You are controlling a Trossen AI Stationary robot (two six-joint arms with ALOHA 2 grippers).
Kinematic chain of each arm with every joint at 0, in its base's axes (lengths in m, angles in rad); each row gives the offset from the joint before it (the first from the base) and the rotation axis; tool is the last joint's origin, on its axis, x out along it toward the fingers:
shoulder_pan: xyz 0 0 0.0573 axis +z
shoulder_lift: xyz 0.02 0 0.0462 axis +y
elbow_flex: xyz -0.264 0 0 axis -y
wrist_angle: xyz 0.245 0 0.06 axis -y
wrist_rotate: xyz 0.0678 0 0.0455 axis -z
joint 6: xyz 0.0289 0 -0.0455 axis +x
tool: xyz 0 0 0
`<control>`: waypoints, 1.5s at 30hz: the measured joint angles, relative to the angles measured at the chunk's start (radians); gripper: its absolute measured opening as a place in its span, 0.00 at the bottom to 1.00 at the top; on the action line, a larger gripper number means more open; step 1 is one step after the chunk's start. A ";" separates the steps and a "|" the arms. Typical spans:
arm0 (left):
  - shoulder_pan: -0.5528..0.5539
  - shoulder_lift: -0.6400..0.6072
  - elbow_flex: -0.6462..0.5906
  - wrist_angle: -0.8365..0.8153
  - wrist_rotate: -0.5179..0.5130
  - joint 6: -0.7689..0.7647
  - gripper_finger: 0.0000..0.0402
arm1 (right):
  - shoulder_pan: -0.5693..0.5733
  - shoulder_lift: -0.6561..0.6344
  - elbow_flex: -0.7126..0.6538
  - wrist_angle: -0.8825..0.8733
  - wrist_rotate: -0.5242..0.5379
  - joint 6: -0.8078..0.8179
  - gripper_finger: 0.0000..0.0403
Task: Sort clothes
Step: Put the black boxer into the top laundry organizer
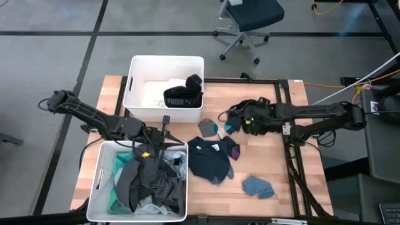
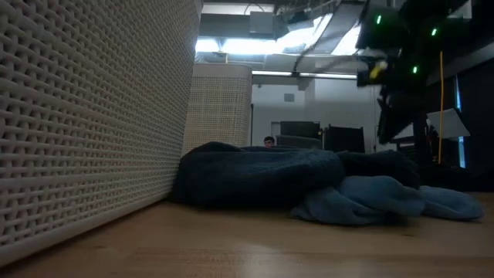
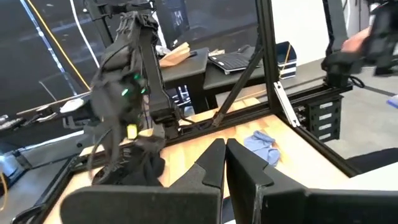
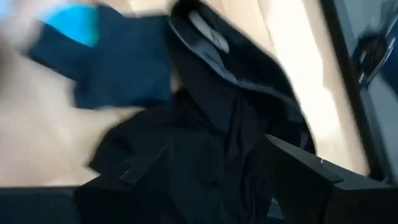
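My right gripper (image 1: 252,115) is over the table's right middle, part open above a black garment (image 1: 250,107). My left gripper (image 1: 164,128) is shut and empty above the far rim of the near white bin (image 1: 100,181). That bin holds dark grey, teal and white clothes (image 1: 147,181). A black PUMA garment (image 1: 182,100) lies in the far white bin (image 1: 140,94). A dark navy garment (image 1: 211,159), a grey-blue cloth (image 1: 257,186) and a small grey and bright blue piece (image 1: 209,128) lie on the table. My right gripper does not hold the black garment yet. In the left wrist view the garment lies on the table below the gripper (image 3: 127,93).
The two bins fill the table's left half. The table's black frame posts (image 3: 267,74) stand along its right side. Bare wood shows around the grey-blue cloth at the near right (image 1: 287,169). In the low view the navy garment (image 2: 262,174) and the grey-blue cloth (image 2: 370,201) lie beside the near bin's wall (image 2: 85,116).
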 joint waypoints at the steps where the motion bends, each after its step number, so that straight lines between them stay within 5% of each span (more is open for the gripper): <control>1: -0.004 0.000 0.000 0.000 0.000 0.000 0.01 | -0.035 0.001 -0.019 0.013 -0.010 -0.014 0.61; 6: -0.005 0.000 0.000 0.016 0.000 0.000 0.01 | -0.172 0.001 -0.122 0.197 -0.160 -0.114 0.61; 12: -0.005 0.000 0.000 0.015 0.000 -0.007 0.01 | -0.278 0.047 -0.228 0.406 -0.169 -0.132 0.56; 22: -0.005 0.000 0.000 0.012 0.000 -0.055 0.01 | -0.348 0.170 -0.262 0.461 -0.203 -0.134 0.07; 25: -0.005 0.000 0.000 0.012 0.000 -0.053 0.01 | -0.345 0.169 -0.247 0.446 -0.179 -0.137 0.04; 38: -0.019 0.000 0.000 0.013 0.000 -0.036 0.01 | -0.318 0.081 0.161 0.238 -0.121 -0.165 0.02; 45: -0.031 0.000 0.000 0.015 0.000 -0.034 0.01 | -0.226 0.078 0.462 0.313 -0.091 -0.219 0.02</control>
